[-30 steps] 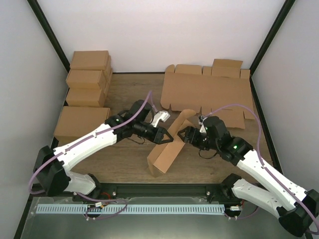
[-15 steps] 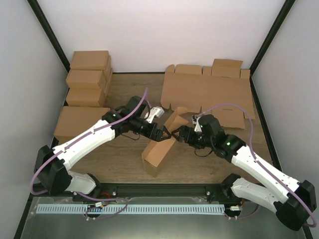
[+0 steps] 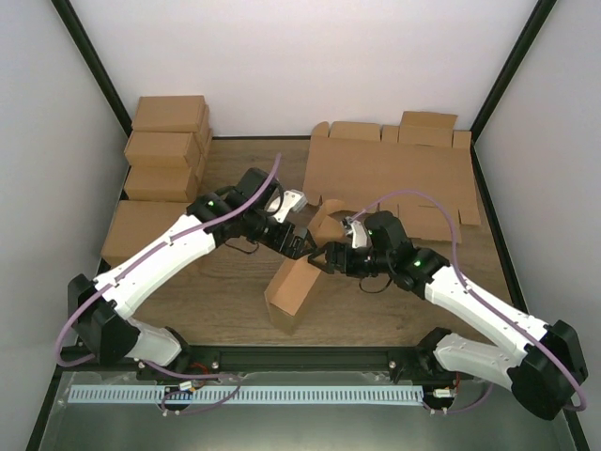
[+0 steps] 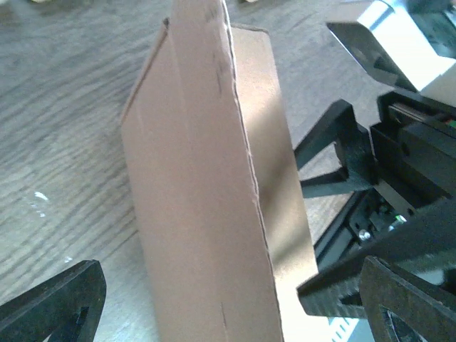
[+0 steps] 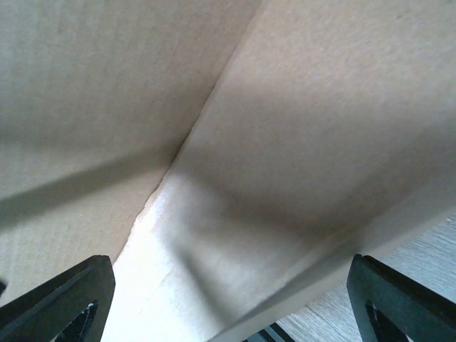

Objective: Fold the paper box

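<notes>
The paper box (image 3: 293, 289) is brown corrugated cardboard, partly folded. It stands on edge mid-table with a flap (image 3: 328, 222) raised at its far end. My left gripper (image 3: 306, 246) reaches in from the left at the box's upper end. In the left wrist view a box panel (image 4: 206, 199) stands edge-on between its wide-open fingers (image 4: 53, 306), touching neither. My right gripper (image 3: 322, 257) faces it from the right, also open. Bare cardboard (image 5: 285, 128) fills the right wrist view just past its fingertips (image 5: 402, 299).
Several closed brown cartons (image 3: 169, 150) are stacked at the back left, with a larger one (image 3: 146, 230) in front of them. Flat notched cardboard sheets (image 3: 394, 174) lie at the back right. The right arm's black head (image 4: 406, 153) sits close behind the panel.
My left gripper has opened and let go of the box. Both grippers have moved left, the left one also further back. The box has slid left and stands steeper.
</notes>
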Controlling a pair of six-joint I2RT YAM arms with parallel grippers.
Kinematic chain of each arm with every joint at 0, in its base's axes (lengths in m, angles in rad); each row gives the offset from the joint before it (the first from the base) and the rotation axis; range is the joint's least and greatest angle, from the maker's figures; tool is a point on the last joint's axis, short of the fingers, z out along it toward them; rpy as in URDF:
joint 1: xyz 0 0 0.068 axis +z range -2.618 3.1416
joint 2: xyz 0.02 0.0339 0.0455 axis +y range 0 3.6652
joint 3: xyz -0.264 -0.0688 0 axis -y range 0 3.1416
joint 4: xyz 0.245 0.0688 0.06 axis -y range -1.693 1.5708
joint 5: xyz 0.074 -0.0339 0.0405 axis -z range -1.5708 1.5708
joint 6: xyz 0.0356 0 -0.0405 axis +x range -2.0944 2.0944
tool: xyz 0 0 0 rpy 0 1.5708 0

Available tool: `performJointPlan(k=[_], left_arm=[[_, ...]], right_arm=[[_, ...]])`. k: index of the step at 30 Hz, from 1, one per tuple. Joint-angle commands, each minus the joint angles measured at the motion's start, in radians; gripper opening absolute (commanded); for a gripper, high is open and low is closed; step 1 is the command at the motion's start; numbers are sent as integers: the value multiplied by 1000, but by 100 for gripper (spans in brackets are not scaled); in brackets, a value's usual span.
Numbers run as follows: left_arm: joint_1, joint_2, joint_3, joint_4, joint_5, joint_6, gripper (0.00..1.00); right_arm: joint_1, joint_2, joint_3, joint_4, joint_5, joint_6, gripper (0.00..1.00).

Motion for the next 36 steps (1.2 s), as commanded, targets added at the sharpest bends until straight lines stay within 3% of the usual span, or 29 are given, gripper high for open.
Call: performJointPlan(k=[1, 13, 20, 26, 33, 36], left_arm=[[1, 17, 65, -92, -115, 28, 100], [-1, -7, 138, -128, -108, 29, 100], [-3, -90, 110, -112, -153, -65, 100], [-120, -242, 15, -115, -306, -253, 100], [-307, -449, -193, -59, -399, -585, 100], [-335, -555, -278, -51, -400, -706, 98]], right_arm=[[9, 1, 30, 67, -69, -36, 92], [9, 33, 45, 113, -72, -60, 92], [8, 47, 111, -18, 44, -171, 92], [-41, 28, 151, -103, 143, -357, 93], [-262, 67, 166, -51, -55, -475, 92], [-315, 96, 164, 14, -111, -472, 92]])
